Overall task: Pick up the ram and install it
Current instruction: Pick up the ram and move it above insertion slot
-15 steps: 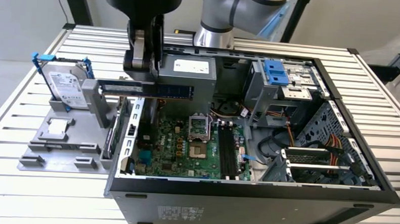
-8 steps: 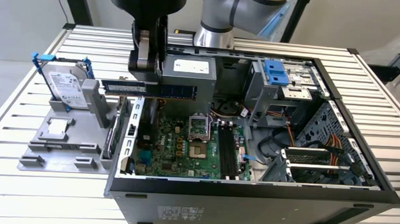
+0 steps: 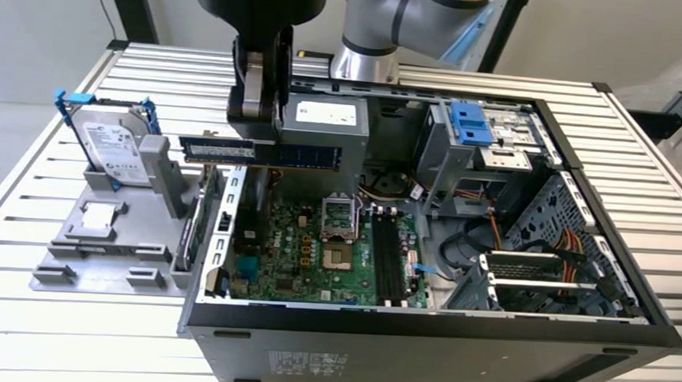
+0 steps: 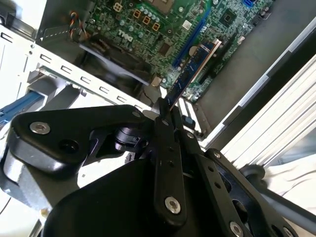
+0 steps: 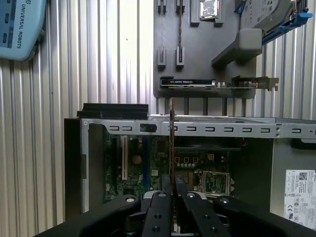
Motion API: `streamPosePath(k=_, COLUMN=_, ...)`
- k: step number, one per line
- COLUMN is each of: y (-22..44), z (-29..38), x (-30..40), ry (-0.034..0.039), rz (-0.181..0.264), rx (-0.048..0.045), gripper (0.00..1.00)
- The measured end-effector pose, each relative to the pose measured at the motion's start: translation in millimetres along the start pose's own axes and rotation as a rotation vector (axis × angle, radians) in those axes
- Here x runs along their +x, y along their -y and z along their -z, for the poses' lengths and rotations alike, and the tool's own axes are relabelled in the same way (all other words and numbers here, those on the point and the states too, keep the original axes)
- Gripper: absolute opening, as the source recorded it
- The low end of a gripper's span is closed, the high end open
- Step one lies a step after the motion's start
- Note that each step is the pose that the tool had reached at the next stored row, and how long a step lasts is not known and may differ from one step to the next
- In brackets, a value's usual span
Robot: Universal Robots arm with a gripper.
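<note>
The ram (image 3: 262, 153), a long blue board with dark chips, hangs level and on edge above the open computer case's wall on the exterior view's left. My black gripper (image 3: 263, 136) comes down from above and is shut on its middle. In both wrist views the ram shows, edge-on as a thin strip (image 4: 191, 73) (image 5: 171, 143) in the first and with its blue face at a slant in the second, sticking out past the gripper (image 4: 165, 112) (image 5: 173, 191), with the green motherboard (image 4: 163, 29) (image 5: 143, 163) behind it. The dark memory slots (image 3: 385, 260) lie lower in the case, toward the exterior view's right of the ram.
A grey holder (image 3: 108, 241) beside the case carries a silver hard drive with blue handles (image 3: 113, 142) and a small chip (image 3: 101, 219). A card with a metal bracket (image 5: 207, 83) stands in that holder. Drive cage (image 3: 482, 132), cables (image 3: 546, 243) and the case walls (image 3: 427, 329) crowd the inside.
</note>
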State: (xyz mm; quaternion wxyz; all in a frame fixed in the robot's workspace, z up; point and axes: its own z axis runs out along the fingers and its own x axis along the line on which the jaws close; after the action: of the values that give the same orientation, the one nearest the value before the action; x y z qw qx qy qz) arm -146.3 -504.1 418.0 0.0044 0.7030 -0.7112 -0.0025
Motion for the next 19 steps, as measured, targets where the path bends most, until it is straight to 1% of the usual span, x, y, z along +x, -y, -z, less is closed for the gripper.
streamPosePath(k=19, y=13.4, z=0.1, x=-0.2, ry=0.0, rz=0.0, rx=-0.0001, gripper=0.0)
